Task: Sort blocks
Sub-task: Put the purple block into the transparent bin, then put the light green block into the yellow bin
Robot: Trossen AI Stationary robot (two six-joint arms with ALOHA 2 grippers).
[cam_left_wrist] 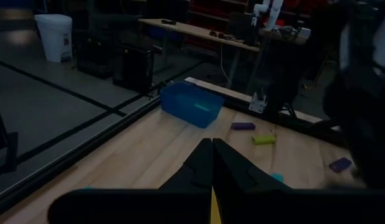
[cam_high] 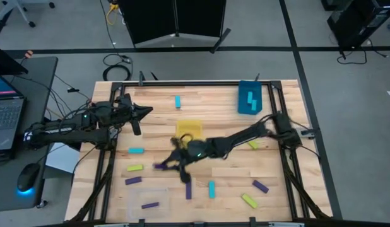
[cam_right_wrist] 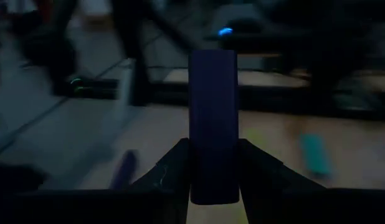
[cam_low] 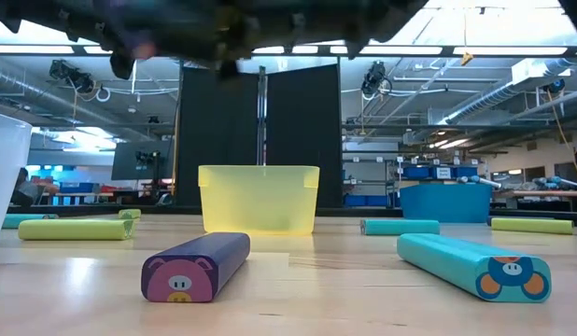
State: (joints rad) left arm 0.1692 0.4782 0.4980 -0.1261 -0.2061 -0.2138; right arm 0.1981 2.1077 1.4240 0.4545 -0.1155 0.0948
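**Above the desk's middle, a purple block sits clamped in the right pincer**

Over the centre of the wooden desk (cam_high: 214,104), the right arm reaches in from the right side, and its right pincer (cam_high: 165,165) hangs just in front of the yellow bin (cam_high: 189,128). In the right wrist view the held purple block (cam_right_wrist: 212,124) stands lengthwise between the two fingers (cam_right_wrist: 171,165), which press against its two long sides; most of its length sticks out past the fingertips, away from the wrist. From above, only its end shows at the pincer's tip, pointing toward the desk's left side.

The left pincer (cam_high: 146,111) waits near the desk's far-left part, its fingers together with nothing between them.

Other blocks lie scattered flat on the desk. A cyan block (cam_high: 177,101) rests near the far edge, and two more cyan ones lie inside the blue bin (cam_high: 249,98) at the far right. On the left side lie a cyan block (cam_high: 136,151), a yellow-green one (cam_high: 134,168) and a purple one (cam_high: 132,180). Another purple block (cam_high: 149,205) lies in the clear bin (cam_high: 144,200) at the near edge. Near the front, a purple block with a pig face (cam_low: 195,266) and a cyan block with a printed end (cam_low: 473,265) lie apart from each other.
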